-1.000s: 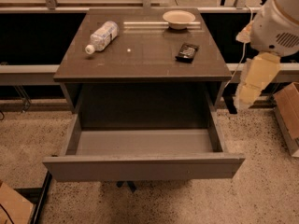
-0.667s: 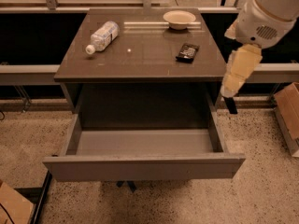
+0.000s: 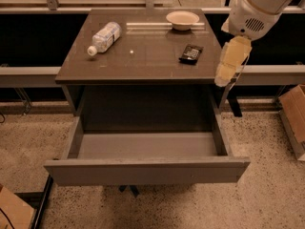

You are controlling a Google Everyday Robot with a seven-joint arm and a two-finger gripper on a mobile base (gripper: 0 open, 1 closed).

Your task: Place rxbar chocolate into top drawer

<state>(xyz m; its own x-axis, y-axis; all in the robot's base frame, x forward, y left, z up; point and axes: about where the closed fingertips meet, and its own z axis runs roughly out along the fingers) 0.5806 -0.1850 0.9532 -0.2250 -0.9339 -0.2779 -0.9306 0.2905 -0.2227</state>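
Note:
The rxbar chocolate (image 3: 191, 53), a small black-wrapped bar, lies flat on the dark table top (image 3: 143, 61) near its right side. The top drawer (image 3: 147, 171) under the table is pulled open, and its grey inside shows nothing in it. My gripper (image 3: 222, 80) hangs from the white arm at the table's right edge. It points down, just right of the bar and slightly nearer the camera, and is apart from the bar. It holds nothing that I can see.
A clear water bottle (image 3: 104, 37) lies on its side at the table's back left. A pale bowl (image 3: 182, 19) stands at the back right. A cardboard box (image 3: 295, 116) sits on the floor at the right, and another (image 3: 12, 209) at the lower left.
The arm has swung left and away from the camera, bringing the gripper from beside the table in to its right edge near the bar. The bar, bottle, bowl and drawer have not moved.

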